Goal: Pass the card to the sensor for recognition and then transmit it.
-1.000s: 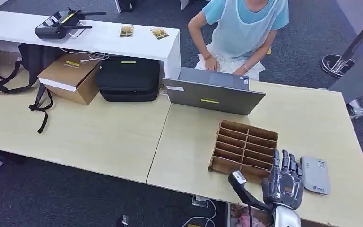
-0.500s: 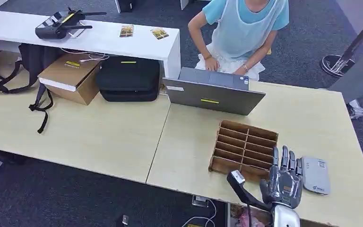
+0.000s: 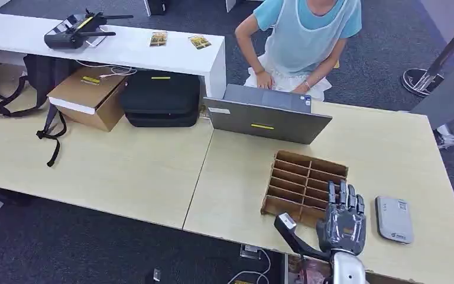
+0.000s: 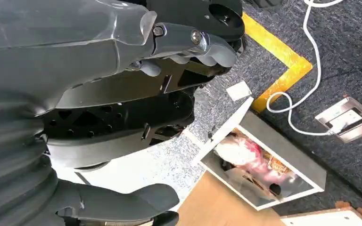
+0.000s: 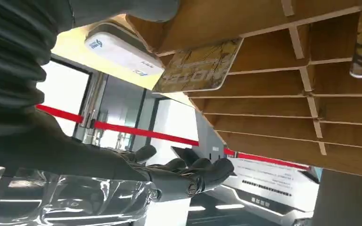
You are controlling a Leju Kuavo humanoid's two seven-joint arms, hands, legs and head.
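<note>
From the head view the right hand (image 3: 341,223), fingers spread and holding nothing, hovers beside the wooden rack (image 3: 304,186) with the grey sensor (image 3: 393,219) at its 3 o'clock; the right wrist view shows a card (image 5: 199,70) standing in a rack slot, while the left wrist view shows the left hand (image 4: 122,66) hanging with fingers open, nothing in them.

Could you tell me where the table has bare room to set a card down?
Bare wood lies left of the wooden organizer, toward the table seam, and beyond the card reader behind it. It is crowded between them, where the right hand hovers.
</note>
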